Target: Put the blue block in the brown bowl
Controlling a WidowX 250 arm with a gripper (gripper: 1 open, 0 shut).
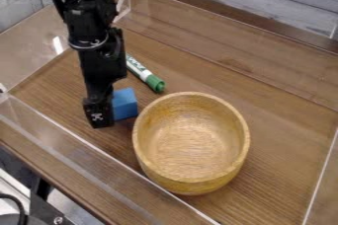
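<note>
Standing uncovered on the table (271, 63), the bowl (192, 142) contains nothing; the wide-open gripper (98, 112), holding nothing, hovers at the blue block (123, 105).

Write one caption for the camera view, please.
Open gripper at the blue block, beside the brown bowl.

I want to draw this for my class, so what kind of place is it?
Probably a robot practice table, maybe in a lab: a black robot arm reaches over a wooden tabletop holding a blue block and a wooden bowl.
</note>
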